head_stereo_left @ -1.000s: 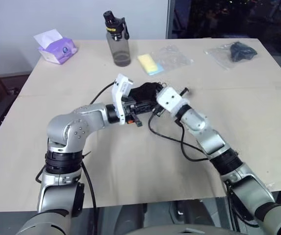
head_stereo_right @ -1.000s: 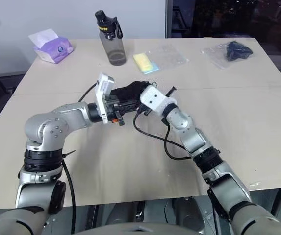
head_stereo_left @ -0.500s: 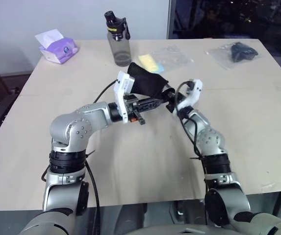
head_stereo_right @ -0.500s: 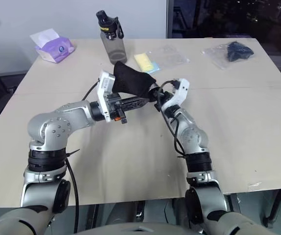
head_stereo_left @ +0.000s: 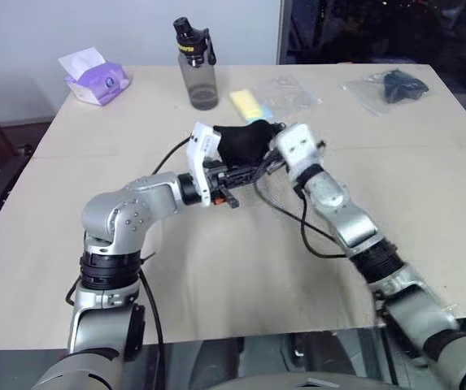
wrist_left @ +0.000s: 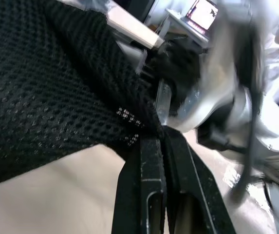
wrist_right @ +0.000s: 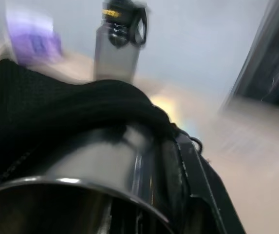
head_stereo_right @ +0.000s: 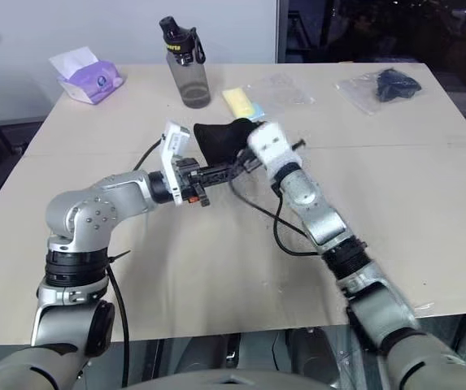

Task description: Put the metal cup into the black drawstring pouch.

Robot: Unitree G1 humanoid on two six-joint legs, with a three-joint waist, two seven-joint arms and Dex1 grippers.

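At the frame's centre, above the bench (head_stereo_left: 216, 276), the left tool (wrist_left: 159, 141) is clamped tight on the black drawstring pouch (head_stereo_left: 241, 142). The right tool (wrist_right: 171, 161), closed on the metal cup (wrist_right: 88, 180), has it partly under the fabric. Risk: the thin pinch slips, or the rim snags the mesh and the cup drops.

Your pouch (wrist_left: 46, 92) is matt black mesh cloth, open-weave and rough up close. The cup (wrist_right: 95, 170) is polished metal, smooth and mirror-glossy at its rim. The table (head_stereo_left: 241, 268) looks like pale, unvarnished wood board, matt. At its far edge you have a smoky translucent plastic bottle (head_stereo_left: 197, 77) and crinkled clear plastic bags (head_stereo_left: 285, 93), glossy
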